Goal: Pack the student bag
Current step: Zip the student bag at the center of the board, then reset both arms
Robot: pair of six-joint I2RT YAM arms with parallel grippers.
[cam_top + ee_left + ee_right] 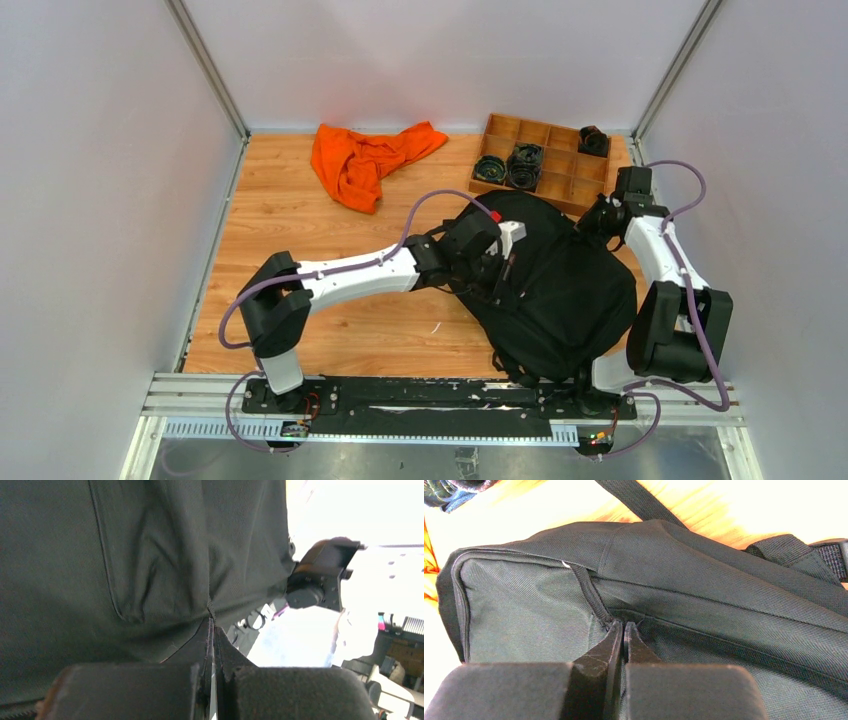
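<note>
2 pinches hold the student bag (pixel 560 290), lying right of centre on the surface (pixel 300 220): left hand (pixel 210 617) and right hand (pixel 624 626) each pressed on thin fabric. We fear it slipping under tension.

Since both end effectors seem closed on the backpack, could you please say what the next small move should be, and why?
Probably open both end effectors and let go of the student bag: both pinch its fabric, and no opening shows.
</note>
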